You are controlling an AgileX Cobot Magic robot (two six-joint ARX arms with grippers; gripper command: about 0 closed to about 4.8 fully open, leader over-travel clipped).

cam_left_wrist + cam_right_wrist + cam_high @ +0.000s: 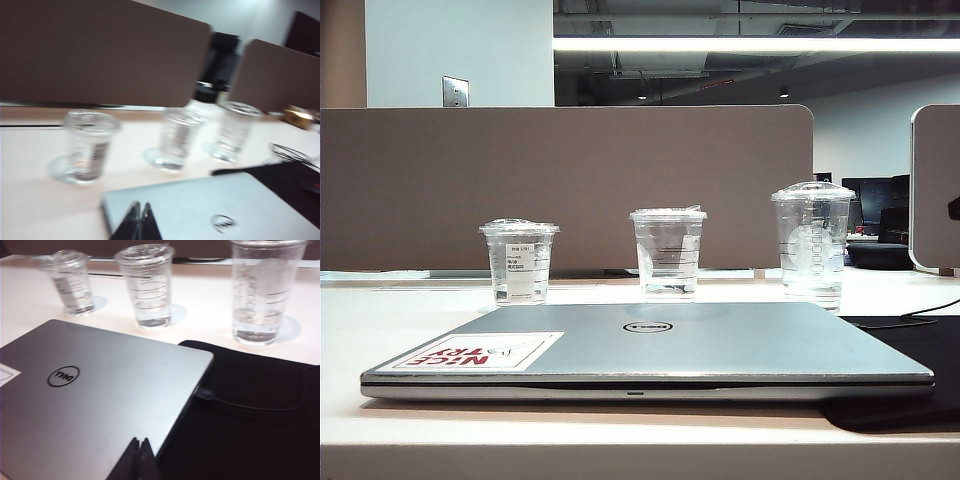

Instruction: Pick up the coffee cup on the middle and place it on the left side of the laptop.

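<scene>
Behind the laptop (650, 345), at the middle of three cups, the coffee cup (668, 254) is seen untouched. The left claw (139, 206) and right claw (139, 441), both pressed together, are held in front of the laptop. Approach is judged underway; spreading is required next.

A small clear cup (519, 261) stands at the left of the pale worktop (410, 320), a taller dome-lidded cup (812, 243) at the right. A black mat (250, 425) lies near the taller cup, a thin cable (260, 407) across it. A brown partition (560, 180) runs behind.
</scene>
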